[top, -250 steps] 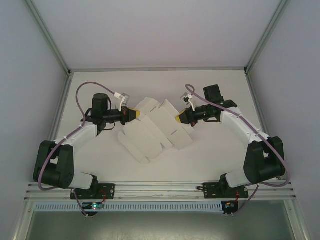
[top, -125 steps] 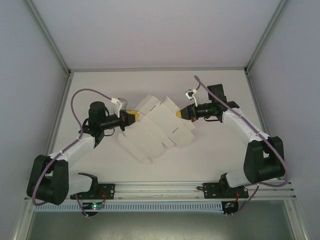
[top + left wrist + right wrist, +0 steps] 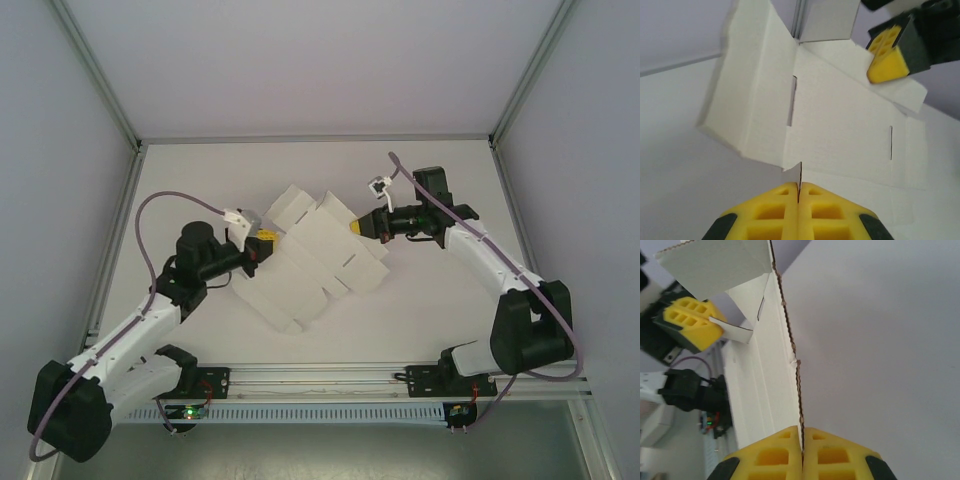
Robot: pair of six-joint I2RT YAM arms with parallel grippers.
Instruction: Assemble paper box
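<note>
Overhead, the paper box (image 3: 315,255), an unfolded die-cut sheet of white card, is held up in the air above the middle of the white surface (image 3: 440,300) between two arms. The left tool (image 3: 265,240) meets the sheet's left edge, and the right tool (image 3: 357,228) meets its upper-right flap. From this height the grips themselves are too small to judge.

The left wrist camera shows its tool (image 3: 798,192) clamped tight, with a thin edge of card caught in the seam. It also shows narrow slits cut in the panels, one flap raised at the left, and the right tool (image 3: 887,60) at the sheet's far side.

The right wrist camera shows its tool (image 3: 802,437) likewise closed on card seen edge-on. The perforated edge runs straight up the frame, with the left tool (image 3: 690,322) beyond a raised flap.
</note>
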